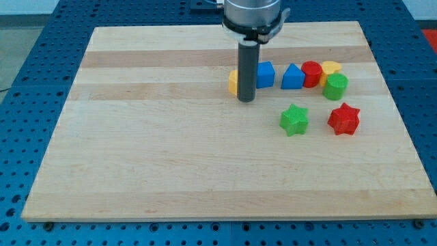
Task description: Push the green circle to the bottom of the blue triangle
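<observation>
Looking for writing: no brand, label or lettering can be read on any block, on the board or on the arm.
Green circle: a squat, round-sided bright green block with a ribbed, matte surface, standing flat on the wooden board toward the view's right.
Position of green circle: below and touching the yellow block, just right of the red round block, and right of the blue triangle, slightly lower than it.
Blue triangle: peaked top, flat base, in the row near the view's top, touching the red round block on its right.
Other blocks: a blue block just left of the triangle, a yellow piece partly hidden behind the rod, a green star and a red star lower down, apart from each other.
My tip: resting on the board in front of the yellow piece, left of the blue block, well apart from the green circle.
Tool state: a plain rod with nothing to open or close, holding nothing.
</observation>
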### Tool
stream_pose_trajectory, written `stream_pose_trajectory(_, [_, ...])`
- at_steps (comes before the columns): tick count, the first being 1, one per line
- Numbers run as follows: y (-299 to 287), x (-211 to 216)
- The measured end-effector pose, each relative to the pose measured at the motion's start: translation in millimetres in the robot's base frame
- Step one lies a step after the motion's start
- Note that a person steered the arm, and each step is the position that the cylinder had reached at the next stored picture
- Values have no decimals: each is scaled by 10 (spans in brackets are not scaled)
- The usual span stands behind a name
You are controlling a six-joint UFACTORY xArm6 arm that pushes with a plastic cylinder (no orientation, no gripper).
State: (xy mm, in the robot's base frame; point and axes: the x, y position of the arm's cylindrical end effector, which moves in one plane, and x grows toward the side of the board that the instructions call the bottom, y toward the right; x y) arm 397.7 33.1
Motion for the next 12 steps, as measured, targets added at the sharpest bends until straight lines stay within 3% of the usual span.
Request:
stream_pose_trajectory(2, [175,177])
stream_pose_trajectory(5, [2090,390])
stream_pose_trajectory(6, [2855,262])
stream_pose_trajectory(7, [3083,-150])
stream_pose_trajectory(8, [2932,-273])
stream_pose_trajectory(10, [2676,57])
stream_pose_trajectory(11, [2330,58])
stream_pose_trajectory(12, [2361,70])
